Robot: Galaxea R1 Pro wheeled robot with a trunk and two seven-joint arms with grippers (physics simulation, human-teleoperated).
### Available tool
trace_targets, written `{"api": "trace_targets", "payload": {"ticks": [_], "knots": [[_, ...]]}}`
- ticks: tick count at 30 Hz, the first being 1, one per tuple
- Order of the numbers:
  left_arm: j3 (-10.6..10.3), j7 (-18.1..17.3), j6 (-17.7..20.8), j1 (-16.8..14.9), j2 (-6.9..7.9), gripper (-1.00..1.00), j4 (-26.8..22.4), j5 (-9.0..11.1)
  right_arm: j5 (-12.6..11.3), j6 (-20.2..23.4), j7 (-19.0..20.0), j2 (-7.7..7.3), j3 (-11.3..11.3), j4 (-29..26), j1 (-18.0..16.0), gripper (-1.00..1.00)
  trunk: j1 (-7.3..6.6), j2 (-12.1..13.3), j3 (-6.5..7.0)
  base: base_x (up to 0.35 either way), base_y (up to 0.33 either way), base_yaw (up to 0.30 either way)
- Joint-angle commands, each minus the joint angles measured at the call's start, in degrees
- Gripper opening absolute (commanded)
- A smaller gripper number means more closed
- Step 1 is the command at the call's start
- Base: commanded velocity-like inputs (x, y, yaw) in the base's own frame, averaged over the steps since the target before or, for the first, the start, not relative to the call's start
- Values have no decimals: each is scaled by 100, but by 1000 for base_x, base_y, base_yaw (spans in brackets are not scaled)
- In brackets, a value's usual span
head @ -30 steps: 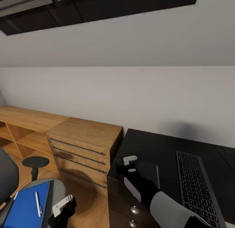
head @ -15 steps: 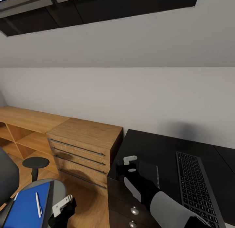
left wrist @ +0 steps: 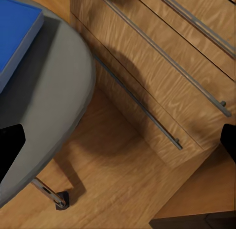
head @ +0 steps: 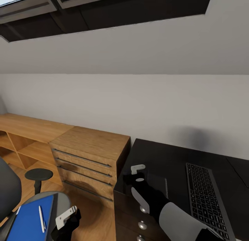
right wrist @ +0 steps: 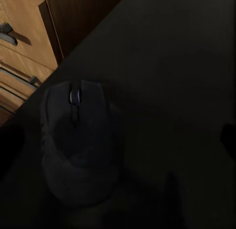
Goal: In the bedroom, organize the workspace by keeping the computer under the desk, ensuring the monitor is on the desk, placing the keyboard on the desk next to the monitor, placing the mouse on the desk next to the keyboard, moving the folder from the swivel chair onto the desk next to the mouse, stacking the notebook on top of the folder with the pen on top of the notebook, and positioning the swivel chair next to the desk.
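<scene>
Since 1 second ago our head camera is tilting slightly; the things themselves are not moving, so no task step is advancing. Our right pincer (head: 135,173) is hovering open over the black desk (head: 166,158), with the dark grey computer mouse (right wrist: 76,140) lying just under it at the desk's 9 o'clock edge, ungripped. The black slim keyboard (head: 204,199) is lying at 3 o'clock of it. Our left pincer (head: 67,217) is hanging open beside the grey swivel chair (head: 60,199), which is carrying the blue flat folder (head: 29,222) with the white pen (head: 41,218) on top. The wooden drawer chest (head: 86,154) is staying closed.
</scene>
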Motion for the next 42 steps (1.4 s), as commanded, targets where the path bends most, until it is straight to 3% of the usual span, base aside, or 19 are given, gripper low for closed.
{"api": "trace_targets", "payload": {"ticks": [1, 18, 28, 38, 42], "knots": [[-27, 28, -42, -7, 8, 100, -5, 56, -44, 22, -49, -4, 37, -8, -7, 100, -23, 38, 12, 0, 0, 0], [-27, 28, -42, -7, 14, 100, -5, 66, -46, 8, -42, -11, 35, -94, -7, 100, -396, 720, 317, 0, 0, 0], [-21, 31, -18, -7, 15, 100, 3, 74, -75, 84, -94, -41, 23, -665, 0, 100, -616, 1121, 497, 0, 0, 0], [-19, 28, -1, -7, 17, 100, 3, 73, -132, 502, -717, -49, 37, -1537, 127, 100, -835, 1522, 676, -139, 0, 0], [-19, 28, 1, -7, 17, 100, 4, 74, -134, 521, -768, -40, 43, -1601, 139, 100, -923, 1682, 748, -324, 0, 0]]}}
